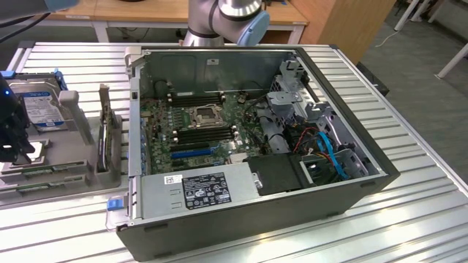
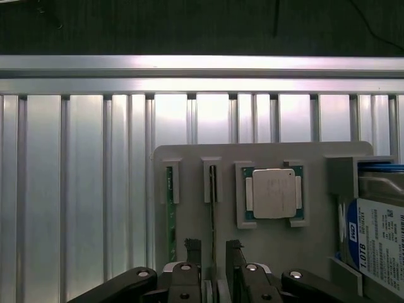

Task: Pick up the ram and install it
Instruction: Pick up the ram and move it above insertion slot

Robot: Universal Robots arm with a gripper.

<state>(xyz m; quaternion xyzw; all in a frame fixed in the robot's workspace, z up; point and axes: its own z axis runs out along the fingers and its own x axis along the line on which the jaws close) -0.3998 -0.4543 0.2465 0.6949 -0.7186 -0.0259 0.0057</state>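
Jaws partly open, nothing gripped. In the wrist view the two black fingertips stand apart, one on either side of the ram — a gap shows on each side, no contact seen.

Ram stands on its long edge in a slot of the grey holder, thin edge toward the camera. Its near end runs in between the fingertips; its far end sits in a small grey bracket.

A second stick, green edge visible, stands in the next slot, parallel to the ram and outside the jaws, near one fingertip. On the ram's other side a square silver CPU lies flat in its own frame on the holder, approx. level w/ the ram's far end. Past the CPU a hard drive sits at the holder's edge. Holder rests on the ribbed metal surface.

Writing: drive label reads "1.0TB"; rest of its print too small to read. CPU lid markings not legible.

Exterior view: PC case lies open on the surface w/ motherboard exposed, close beside the holder, which is at the exterior view's left. Power supply carries a black-and-white label — text not legible.
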